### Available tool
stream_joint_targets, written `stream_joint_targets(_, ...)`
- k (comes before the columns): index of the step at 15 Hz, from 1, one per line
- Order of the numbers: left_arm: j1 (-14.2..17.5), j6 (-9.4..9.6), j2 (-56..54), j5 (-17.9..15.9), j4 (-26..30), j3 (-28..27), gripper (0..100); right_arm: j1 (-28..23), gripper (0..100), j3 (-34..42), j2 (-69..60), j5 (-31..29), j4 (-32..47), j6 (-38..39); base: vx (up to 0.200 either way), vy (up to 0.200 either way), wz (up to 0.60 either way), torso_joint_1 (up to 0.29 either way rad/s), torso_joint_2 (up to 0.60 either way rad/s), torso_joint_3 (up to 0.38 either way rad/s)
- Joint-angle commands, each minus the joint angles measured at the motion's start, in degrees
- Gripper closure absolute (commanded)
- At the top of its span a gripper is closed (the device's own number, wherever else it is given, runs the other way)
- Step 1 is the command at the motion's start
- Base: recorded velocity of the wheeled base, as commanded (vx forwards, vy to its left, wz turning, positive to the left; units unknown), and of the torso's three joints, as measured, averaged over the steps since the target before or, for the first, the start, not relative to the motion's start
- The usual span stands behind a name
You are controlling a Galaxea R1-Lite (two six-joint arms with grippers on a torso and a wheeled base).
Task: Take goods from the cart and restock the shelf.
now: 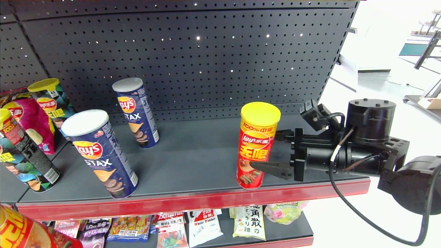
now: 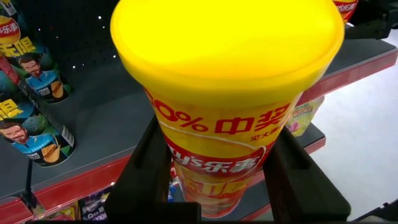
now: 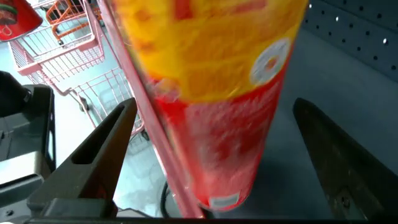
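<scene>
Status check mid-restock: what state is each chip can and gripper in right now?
Right gripper: fingers open, one on either side of the standing red can.
Standing red can: upright near the front edge of the shelf, yellow lid on.
Left gripper: shut on the held red can.
Held red can: off the shelf, yellow lid on.
Front blue can: standing, lid on.
Rear blue can: standing, lid on.

At the upper right of the frame, a white floor (image 1: 379,89) stretched back. On it lay a teal panel (image 1: 412,49) with a dark slanted frame (image 1: 426,51) beside it, and lower down, at the right edge, a cardboard box (image 1: 431,102).
</scene>
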Motion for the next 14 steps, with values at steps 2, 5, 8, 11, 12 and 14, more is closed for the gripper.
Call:
stream_joint_targets(2,-0.07,0.0,0.28,-0.94,0.06,0.3,100,0.27,0,8.8,-9.82,-2.7,-0.11,-0.19,0.0,0.0,0.0,0.0,0.0,0.0)
stream_joint_targets(5,-0.07,0.0,0.54,-3.14,0.06,0.39,100,0.0,0,20.67,-22.04,-16.76,-0.28,-0.37,0.0,0.0,0.0,0.0,0.0,0.0)
stream_joint_targets(8,-0.07,0.18,1.16,-5.33,0.15,0.39,100,0.0,0,25.59,-35.58,-34.78,1.3,-0.28,0.0,0.0,0.0,0.0,0.0,0.0)
stream_joint_targets(11,-0.07,2.64,1.77,-6.92,0.15,0.39,100,-0.08,0,22.07,-54.03,-46.55,18.7,-0.37,0.0,0.0,0.0,0.0,0.0,0.0)
stream_joint_targets(12,-0.07,3.6,1.77,-6.92,0.15,0.39,100,-0.61,0,18.12,-63.7,-49.98,34.08,-0.28,0.0,0.0,0.0,0.0,0.0,0.0)
stream_joint_targets(14,-0.07,3.78,1.68,-7.0,0.15,0.48,100,-3.69,0,12.58,-76.27,-51.83,56.58,-0.28,0.0,0.0,0.0,0.0,0.0,0.0)
